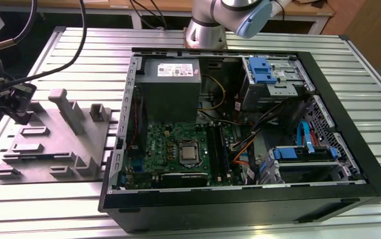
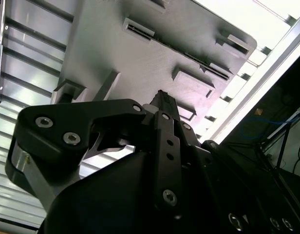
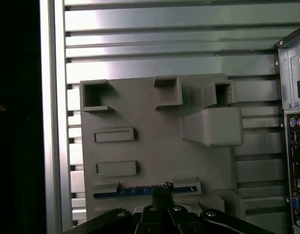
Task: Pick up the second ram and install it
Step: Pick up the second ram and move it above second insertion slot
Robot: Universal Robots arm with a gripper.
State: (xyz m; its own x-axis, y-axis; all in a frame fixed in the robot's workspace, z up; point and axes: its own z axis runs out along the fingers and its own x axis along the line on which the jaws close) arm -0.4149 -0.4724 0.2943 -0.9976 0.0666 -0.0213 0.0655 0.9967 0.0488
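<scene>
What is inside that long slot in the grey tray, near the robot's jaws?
A thin blue-edged stick, the second ram, lies in the slot of the grey tray. The jaws cover its middle; the slot hides all below that edge.

Silver-grey metal arm (image 1: 204,25) w/ tubular sections and rounded joint housings. One joint is closed by a light-blue round cap (image 1: 252,22). Thin black cables (image 1: 83,30) run along to the wrist end. In the second wrist view the matte-black gripper (image 2: 162,97) has rounded link plates (image 2: 77,122) studded w/ silver socket-head screws (image 2: 72,138), plus a bare-metal bracket (image 2: 30,178) at one side.
</scene>
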